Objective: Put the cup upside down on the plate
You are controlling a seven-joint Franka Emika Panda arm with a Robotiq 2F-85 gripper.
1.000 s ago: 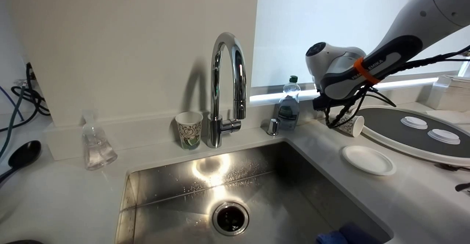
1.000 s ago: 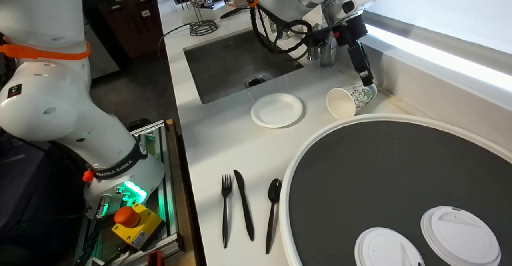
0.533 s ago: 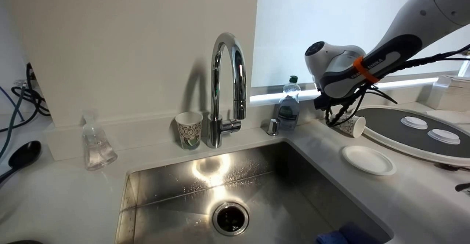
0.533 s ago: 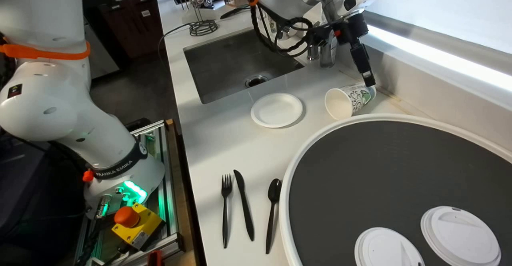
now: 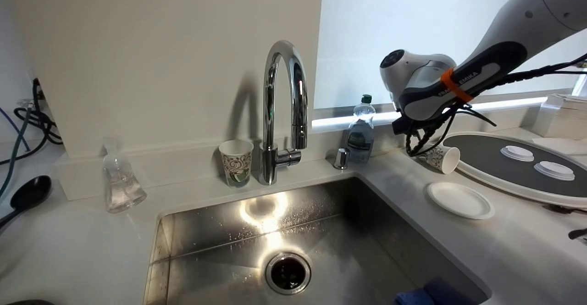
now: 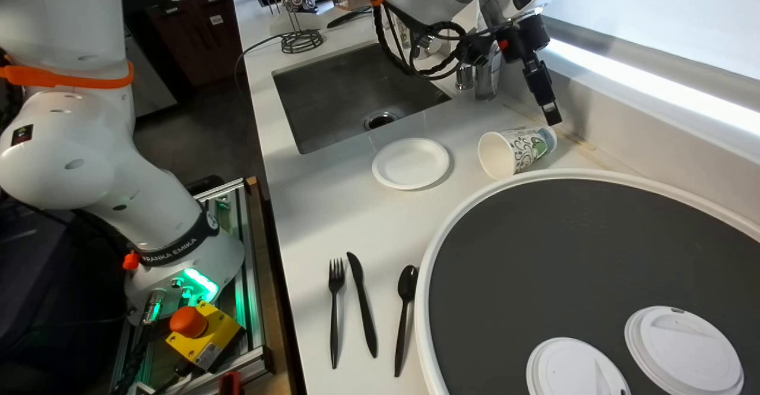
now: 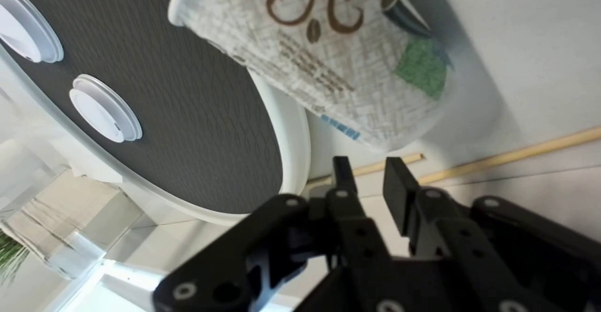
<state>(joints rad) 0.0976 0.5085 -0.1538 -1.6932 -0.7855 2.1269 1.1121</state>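
Note:
The whitish patterned cup (image 6: 516,150) lies on its side near the back wall, its mouth turned toward the white plate (image 6: 411,164). In the wrist view the cup (image 7: 319,58) fills the upper middle, base end nearest my fingers. My gripper (image 7: 367,160) has a narrow gap between its fingertips and holds nothing. In an exterior view the gripper (image 6: 552,116) hangs just behind and above the cup's base; whether it touches there I cannot tell. The cup (image 5: 444,159) and plate (image 5: 461,200) also appear in an exterior view, where the arm and cables hide my fingers.
A large dark tray with a white rim (image 6: 436,264) borders the cup and carries white lids (image 6: 683,350). Black cutlery (image 6: 362,306) lies in front. Beyond the plate is the sink (image 6: 332,101). A soap bottle (image 5: 361,135) and a standing patterned cup (image 5: 236,165) are near the faucet (image 5: 270,112).
The lying cup has slid a little away from the wall, mouth first. My fingertips have shifted slightly toward the wall and up, so they cover less of the cup's base.

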